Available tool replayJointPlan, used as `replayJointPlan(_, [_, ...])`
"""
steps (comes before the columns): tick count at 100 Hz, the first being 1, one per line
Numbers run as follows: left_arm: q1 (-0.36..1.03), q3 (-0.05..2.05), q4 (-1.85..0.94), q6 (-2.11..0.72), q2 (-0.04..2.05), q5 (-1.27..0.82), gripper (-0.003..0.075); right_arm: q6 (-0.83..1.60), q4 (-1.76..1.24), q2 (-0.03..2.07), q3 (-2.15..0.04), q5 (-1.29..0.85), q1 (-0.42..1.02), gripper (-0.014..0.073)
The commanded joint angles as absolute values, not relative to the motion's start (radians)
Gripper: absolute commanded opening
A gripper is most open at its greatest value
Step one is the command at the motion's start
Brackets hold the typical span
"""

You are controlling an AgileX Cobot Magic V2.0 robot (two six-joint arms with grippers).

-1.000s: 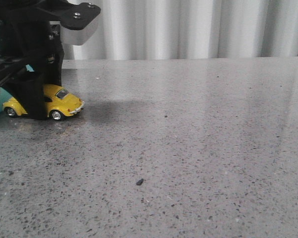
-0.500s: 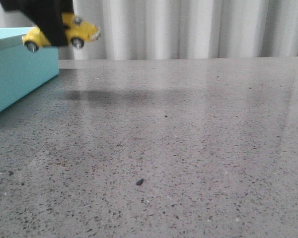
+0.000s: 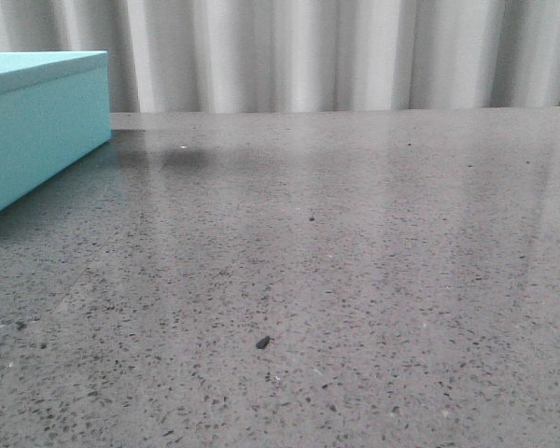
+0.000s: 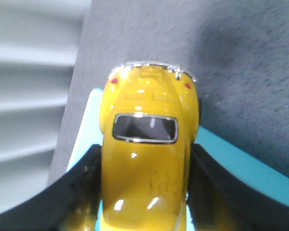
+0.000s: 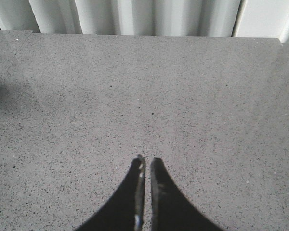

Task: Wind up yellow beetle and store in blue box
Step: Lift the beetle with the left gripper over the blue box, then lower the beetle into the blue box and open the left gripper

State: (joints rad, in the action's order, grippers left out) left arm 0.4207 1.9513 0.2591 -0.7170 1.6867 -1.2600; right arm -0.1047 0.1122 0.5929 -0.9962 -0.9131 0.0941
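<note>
Now, on our left, we hold the beetle [image 4: 145, 159] pinched between the left gripper [image 4: 144, 192] fingers, lifted over the box [image 3: 39, 126] edge, with turquoise showing beneath it and table [image 3: 355, 261] beyond. To the right, our right gripper [image 5: 145, 166] hangs over bare table, fingers nearly pressed together, holding nothing. If we release this near the rim, the car could tip out onto the table
</note>
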Motion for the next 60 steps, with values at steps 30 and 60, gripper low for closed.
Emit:
replayJointPlan(30, [0.074,1.932,0.088,-0.432,1.630,-1.268,0.0038,-0.104,0.118,0.597,-1.018,-0.830,0.091,-0.0041])
replayJointPlan(60, [-0.073,1.751,-0.088,-0.432,1.640,-1.268,0.0038,-0.104,0.118,0.597,-1.018,-0.818,0.091,-0.0041])
